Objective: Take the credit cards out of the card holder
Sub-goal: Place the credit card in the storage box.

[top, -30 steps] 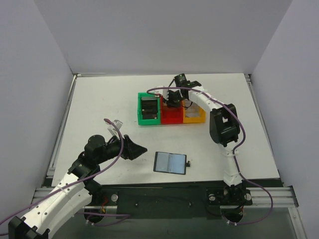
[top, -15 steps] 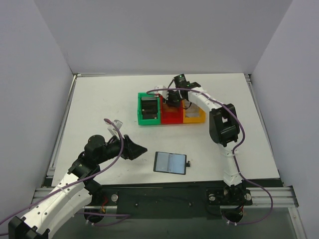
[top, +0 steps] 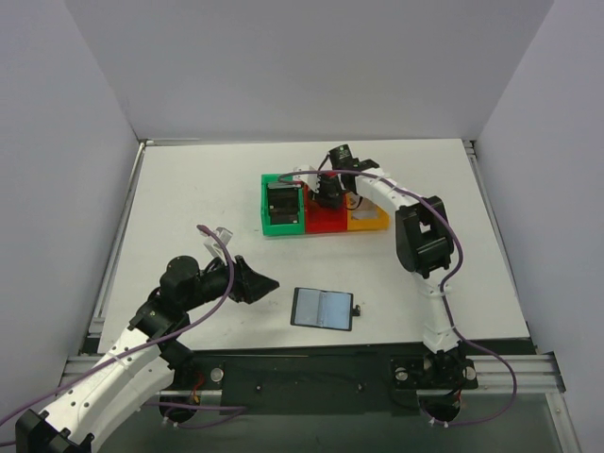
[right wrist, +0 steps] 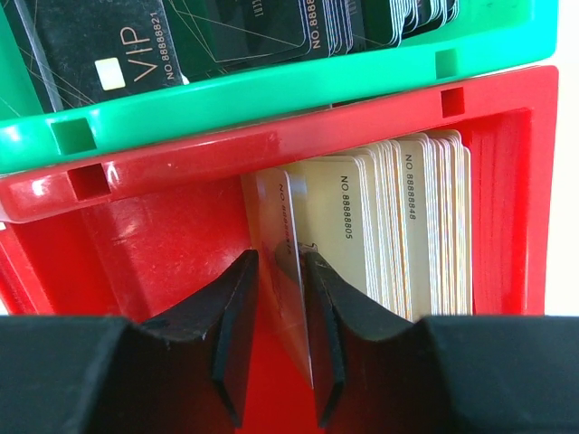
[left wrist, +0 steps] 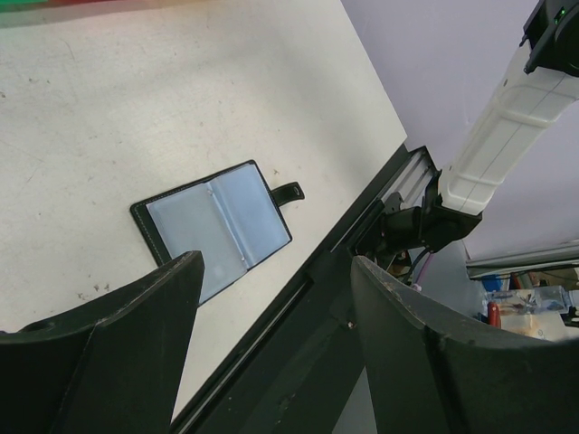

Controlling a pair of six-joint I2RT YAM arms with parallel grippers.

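Near us, the left gripper (left wrist: 276, 267) hangs over the bench (top: 189, 208) with its fingers spread wide and nothing between them. Just nearer to us and to its right the card holder (top: 323, 309) lies open and flat close to the bench's near edge. Its grey-blue inner pockets face up and its snap tab (left wrist: 288, 191) sticks out to the right. We can see no card in those pockets. Well apart from it, toward the far side, three bins stand touching in a row: the green bin (top: 283, 229) on the left, the red bin (top: 326, 225) in the middle and the yellow bin (top: 368, 225) on the right. The right gripper (right wrist: 280, 258) reaches down into the red bin. Its fingers are only narrowly apart, with a tan card (right wrist: 288, 217) standing upright between them. That card rests against one finger and a sliver of red shows beside the other. Behind it a stack of tan cards (right wrist: 398, 226) stands on edge, and black cards (right wrist: 109, 54) fill the green bin.
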